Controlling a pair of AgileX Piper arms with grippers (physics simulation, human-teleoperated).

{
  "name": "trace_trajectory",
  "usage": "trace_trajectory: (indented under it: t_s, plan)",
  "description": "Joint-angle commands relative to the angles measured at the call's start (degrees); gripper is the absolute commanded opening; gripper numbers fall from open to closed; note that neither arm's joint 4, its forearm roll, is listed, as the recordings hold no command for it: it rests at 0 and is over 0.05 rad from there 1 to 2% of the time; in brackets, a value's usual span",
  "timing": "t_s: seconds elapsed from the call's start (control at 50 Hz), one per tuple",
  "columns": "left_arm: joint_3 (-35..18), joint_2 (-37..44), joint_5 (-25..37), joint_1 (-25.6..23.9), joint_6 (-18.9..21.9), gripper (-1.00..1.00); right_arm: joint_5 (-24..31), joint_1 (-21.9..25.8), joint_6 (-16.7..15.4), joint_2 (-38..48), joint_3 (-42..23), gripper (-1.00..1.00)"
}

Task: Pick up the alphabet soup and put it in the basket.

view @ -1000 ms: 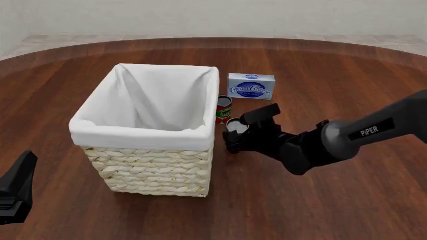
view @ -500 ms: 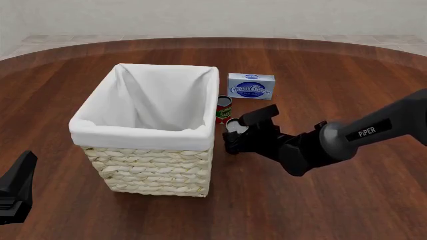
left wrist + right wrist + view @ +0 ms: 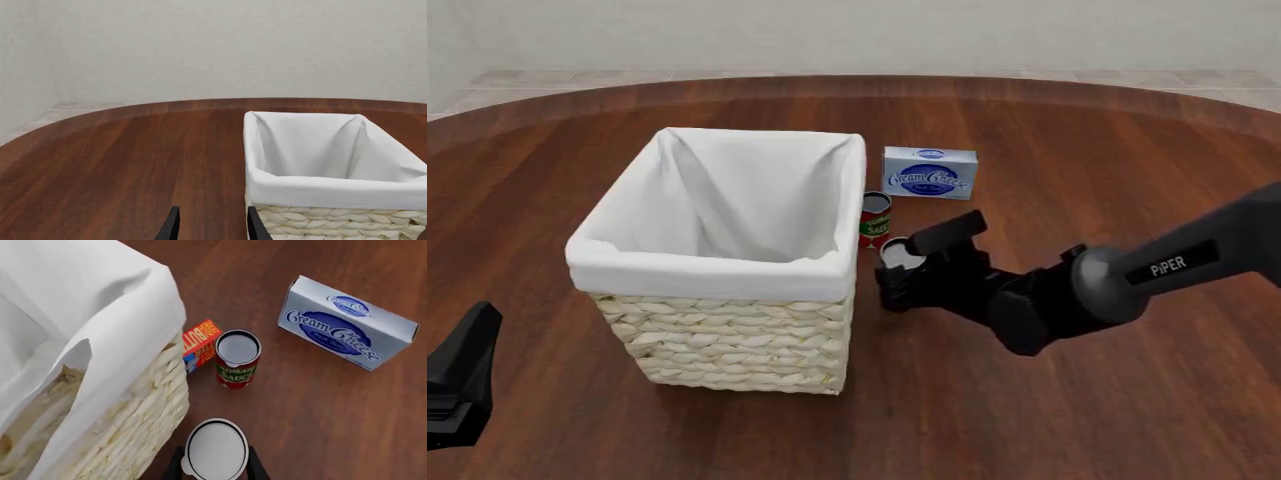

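Note:
The alphabet soup (image 3: 215, 447) shows mostly its pale top, standing on the table beside the basket's wicker wall (image 3: 127, 425). In the front view the can (image 3: 897, 252) stands just right of the basket (image 3: 741, 335). My right gripper (image 3: 215, 467) (image 3: 894, 282) is open, with one finger on each side of the can, which stands upright on the table. My left gripper (image 3: 210, 227) is open and empty at the near left of the table (image 3: 461, 375), with the basket's white-lined rim (image 3: 320, 187) ahead of it.
A red tomato sauce can (image 3: 876, 218) (image 3: 236, 360) stands just beyond the soup. An orange butter box (image 3: 200, 344) lies between it and the basket. A blue-and-white cream cheese box (image 3: 929, 172) (image 3: 347, 330) lies further back.
My right gripper has moved slightly down around the soup can. The can and the left arm have not moved.

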Motion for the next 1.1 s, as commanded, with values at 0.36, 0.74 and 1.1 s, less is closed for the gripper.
trace_trajectory:
  t_s: [0.36,0.74,1.1]
  plan:
    - [0.0,0.0,0.0,0.0,0.0,1.0,0.8,-2.4,-1.3,-6.7,3.3,-1.0]
    - [0.0,0.0,0.0,0.0,0.0,1.0,5.2,-2.9,-3.9,-15.2,4.8,-1.0]
    - [0.0,0.0,0.0,0.0,0.0,1.0,8.4,-3.4,-5.5,-21.9,5.5,-1.0]
